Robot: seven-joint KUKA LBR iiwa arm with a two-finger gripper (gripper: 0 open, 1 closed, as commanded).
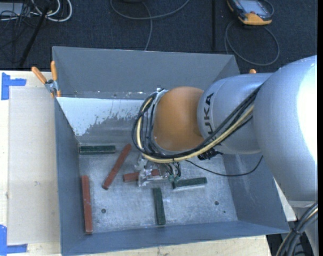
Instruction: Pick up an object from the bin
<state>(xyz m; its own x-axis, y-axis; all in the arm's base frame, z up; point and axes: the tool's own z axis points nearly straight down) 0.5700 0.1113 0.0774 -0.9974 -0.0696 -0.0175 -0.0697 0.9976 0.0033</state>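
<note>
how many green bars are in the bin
3: a left bar lying crosswise, a right bar just beside the end effector, and a front bar lying lengthwise below it. The arm may hide more.

end effector (150, 176) mostly under orange cover (174, 119); red-brown bar (130, 178) half-hidden beneath it; arm (289, 121) cut at right edge
</note>
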